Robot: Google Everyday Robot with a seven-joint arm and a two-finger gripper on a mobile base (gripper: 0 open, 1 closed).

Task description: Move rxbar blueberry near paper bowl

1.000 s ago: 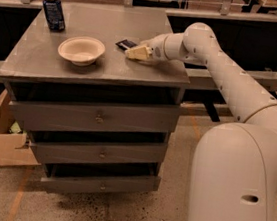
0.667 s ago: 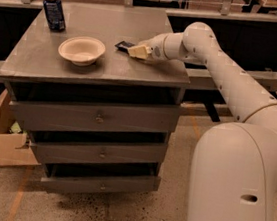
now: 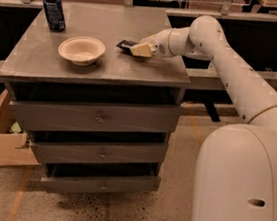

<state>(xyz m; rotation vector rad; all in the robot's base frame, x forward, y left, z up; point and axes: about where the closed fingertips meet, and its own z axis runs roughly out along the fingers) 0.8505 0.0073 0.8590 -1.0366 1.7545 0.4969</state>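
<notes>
Since the rxbar blueberry (image 3: 126, 44) is held tilted just over the back right of the desk (image 3: 98, 70), poking out left from under the tip of the gripper (image 3: 141, 49), the paper bowl (image 3: 81, 50) is only a short way off to its left. Honestly looks like the gripper has actually closed on the bar and isn't just resting over it. My worry is that a flat, slick wrapper in a weak hold could slip out mid-move, or a low sweep left could shove the bowl.
</notes>
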